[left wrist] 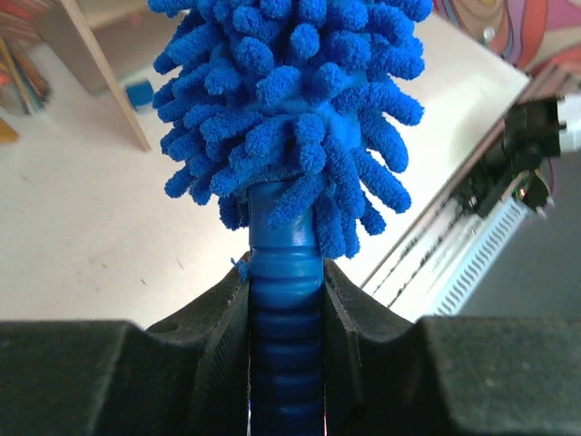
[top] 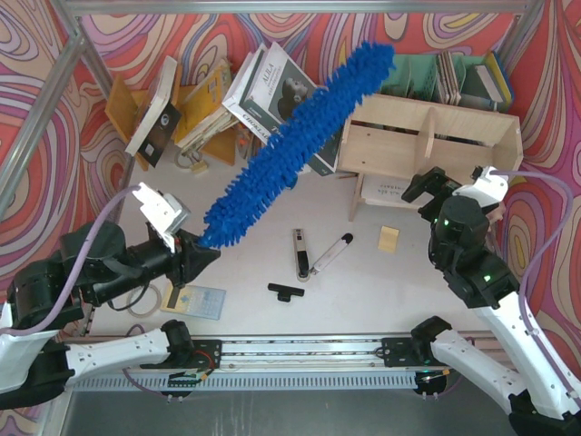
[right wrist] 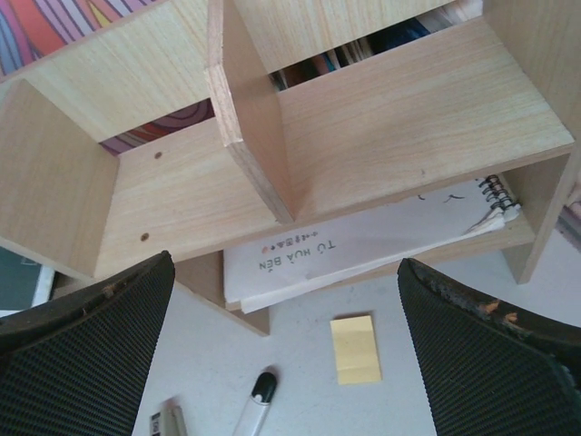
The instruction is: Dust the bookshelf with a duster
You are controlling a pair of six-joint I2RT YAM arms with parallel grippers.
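Blue duster (top: 295, 145), handle buried in left gripper (left wrist: 286, 291); bookshelf (right wrist: 408, 109) partly cropped.

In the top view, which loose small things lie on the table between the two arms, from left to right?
Booklet → black T-shaped piece → silver tool → marker → yellow note pad.
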